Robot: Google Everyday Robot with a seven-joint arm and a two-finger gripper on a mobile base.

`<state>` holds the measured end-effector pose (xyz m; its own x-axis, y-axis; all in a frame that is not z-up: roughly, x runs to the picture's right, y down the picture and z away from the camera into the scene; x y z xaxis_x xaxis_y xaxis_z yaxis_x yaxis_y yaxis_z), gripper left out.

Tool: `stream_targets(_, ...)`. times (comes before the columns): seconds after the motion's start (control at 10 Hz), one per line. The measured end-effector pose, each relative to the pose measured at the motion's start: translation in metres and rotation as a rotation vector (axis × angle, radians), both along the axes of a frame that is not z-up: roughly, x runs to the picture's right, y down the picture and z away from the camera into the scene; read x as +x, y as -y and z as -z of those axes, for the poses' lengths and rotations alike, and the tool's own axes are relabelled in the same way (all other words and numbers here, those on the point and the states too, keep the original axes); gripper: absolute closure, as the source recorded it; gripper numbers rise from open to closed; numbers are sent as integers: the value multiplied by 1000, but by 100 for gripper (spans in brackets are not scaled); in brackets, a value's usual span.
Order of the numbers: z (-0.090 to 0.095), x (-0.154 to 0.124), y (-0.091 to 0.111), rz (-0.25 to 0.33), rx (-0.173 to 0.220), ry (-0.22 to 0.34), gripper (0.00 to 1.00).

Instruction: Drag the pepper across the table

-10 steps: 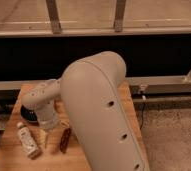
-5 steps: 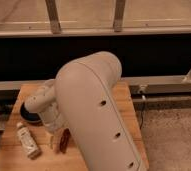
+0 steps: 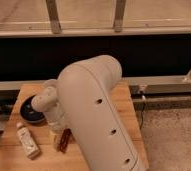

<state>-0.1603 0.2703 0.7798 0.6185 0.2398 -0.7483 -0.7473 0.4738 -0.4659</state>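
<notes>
Your pepper [image 3: 65,140] lies on the worktop [image 3: 46,161] toward its near left part. It shows as a slim dark red-brown sliver pointing roughly away from you, tucked against the lower edge of the big white arm, which covers part of it. The claw [image 3: 59,136] sits low over the wood, right at the pepper's left side. The arm hides most of it, but it is open; whether it touches the pepper cannot be told. Expect the pepper to be very light, so it should slide with hardly any push. By the same token, it may skitter ahead or spin if you catch it off-centre. Its skin looks glossy and its ends taper, so it will likely slip out of a pinch at either tip and roll about its long axis if nudged from the side. Take it across the thickest part, near the middle of its length, with the claw set square to the long axis. Press down only lightly, so it glides over the plank grain without digging in. If it is a real pepper it may bruise or bend under a hard squeeze, so go gently. Mind the neighbours on the left: a pale bottle-like object [image 3: 27,141] lies just beside the pepper's spot, and a dark round dish [image 3: 31,111] sits farther back. The open wood to the right looks the safer way to drag.
</notes>
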Motion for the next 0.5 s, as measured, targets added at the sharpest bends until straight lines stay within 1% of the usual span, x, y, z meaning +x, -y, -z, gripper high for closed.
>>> stream_targets(0.2, -2, -7, -5, 0, -14, 14, 21)
stream_targets(0.3, -2, -9, -7, 0, -14, 17, 25)
stream_targets(0.4, -2, -10, -7, 0, -12, 18, 34)
stream_targets(0.5, -2, -12, -8, 0, -11, 19, 47)
